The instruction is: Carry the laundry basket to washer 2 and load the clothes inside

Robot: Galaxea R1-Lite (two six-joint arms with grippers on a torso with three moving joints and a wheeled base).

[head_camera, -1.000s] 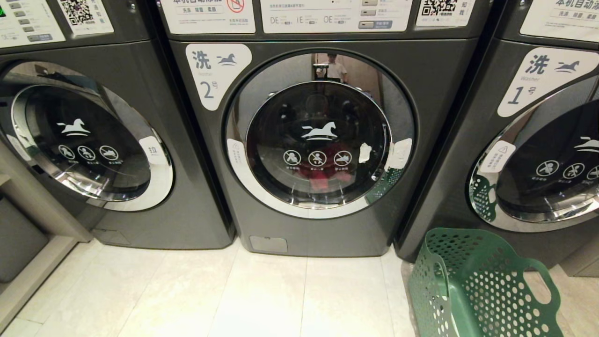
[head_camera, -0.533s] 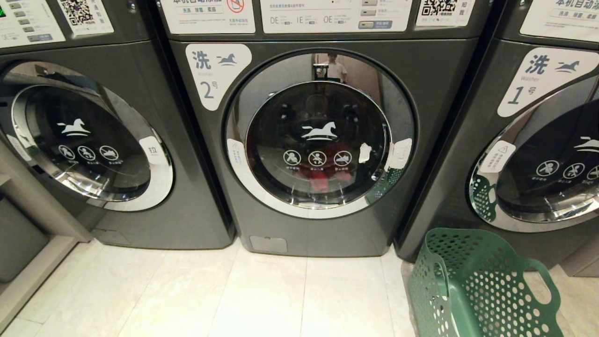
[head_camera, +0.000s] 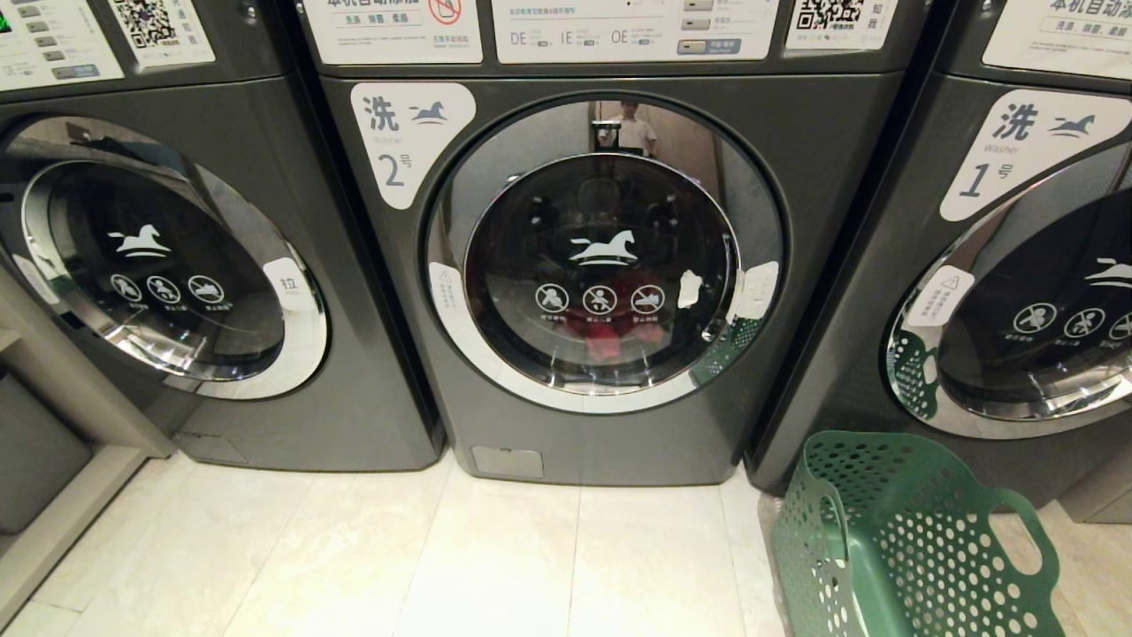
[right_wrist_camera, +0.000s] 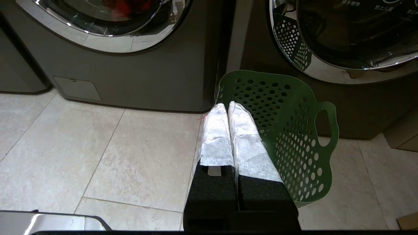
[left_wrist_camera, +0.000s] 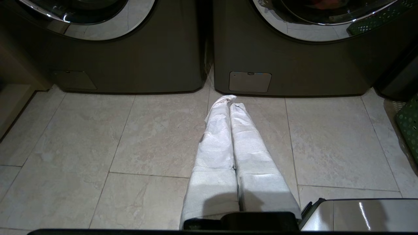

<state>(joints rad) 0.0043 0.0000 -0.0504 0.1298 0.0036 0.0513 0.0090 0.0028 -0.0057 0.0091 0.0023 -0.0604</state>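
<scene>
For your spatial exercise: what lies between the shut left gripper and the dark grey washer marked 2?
Only bare pale floor tile separates left gripper from washer, in left wrist view.

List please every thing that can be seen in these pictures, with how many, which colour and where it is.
washer 2: one, dark grey, centre, round door closed
clothes: red piece seen through washer 2's glass; others cannot be told
washer labelled 1: one, dark grey, to the right of washer 2
third washer: one, dark grey, to the left, number not seen
laundry basket: one, green, on the floor before washer 1, no clothes visible inside
floor: pale beige tiles
control panels: white, above the doors
left gripper: white-wrapped fingers shut, low above the floor before washer 2
right gripper: white-wrapped fingers shut, beside the basket's rim
</scene>
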